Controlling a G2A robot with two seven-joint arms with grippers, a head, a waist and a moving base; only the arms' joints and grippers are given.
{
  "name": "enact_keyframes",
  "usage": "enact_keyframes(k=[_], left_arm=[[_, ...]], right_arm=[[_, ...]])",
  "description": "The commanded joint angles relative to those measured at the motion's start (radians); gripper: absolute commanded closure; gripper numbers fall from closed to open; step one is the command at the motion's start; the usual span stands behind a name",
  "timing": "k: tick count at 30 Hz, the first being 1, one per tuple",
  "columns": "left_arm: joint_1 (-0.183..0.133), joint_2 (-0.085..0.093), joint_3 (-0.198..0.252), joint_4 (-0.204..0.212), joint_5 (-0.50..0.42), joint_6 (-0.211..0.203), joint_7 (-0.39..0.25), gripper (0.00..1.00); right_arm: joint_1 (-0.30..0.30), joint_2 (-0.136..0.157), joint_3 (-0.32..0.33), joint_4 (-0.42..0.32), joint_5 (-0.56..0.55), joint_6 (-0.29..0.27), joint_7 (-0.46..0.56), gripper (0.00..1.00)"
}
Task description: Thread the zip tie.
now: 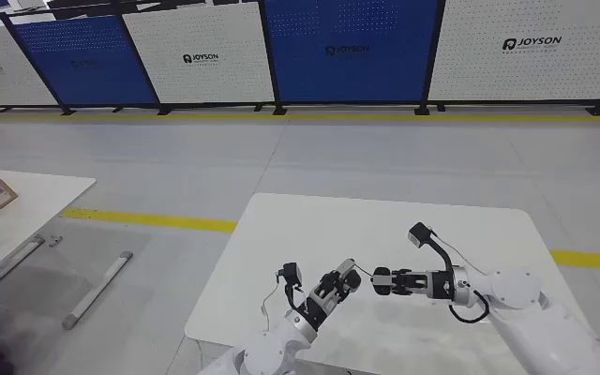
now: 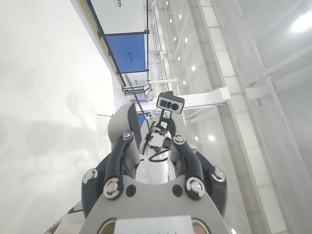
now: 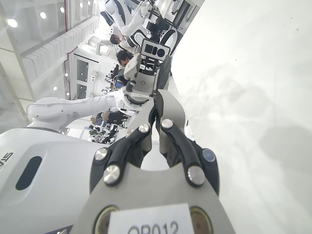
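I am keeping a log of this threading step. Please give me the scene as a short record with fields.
left gripper: open, above the table, facing the right gripper
right gripper: shut, apparently on the tie
tie: thin black strip, held off the table, running from the right gripper into the open left gripper
table: white, under both arms
threading: cannot tell, the tie's head is too small to make out
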Motion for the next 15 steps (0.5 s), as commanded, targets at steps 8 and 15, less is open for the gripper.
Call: enact_keyframes(k=[8, 15], left_arm=[[-0.003, 0.000, -0.020, 0.032, -0.050, -0.001, -0.107, 0.00], [-0.001, 0.003, -0.051, 0.036, -0.132, 0.015, -0.187, 0.00]], right_arm=[[-0.022, 0.005, 0.018, -0.057, -0.022, -0.031, 0.025, 1.00], [-0.032, 0.009, 0.046, -0.056, -0.037, -0.031, 0.048, 1.00]])
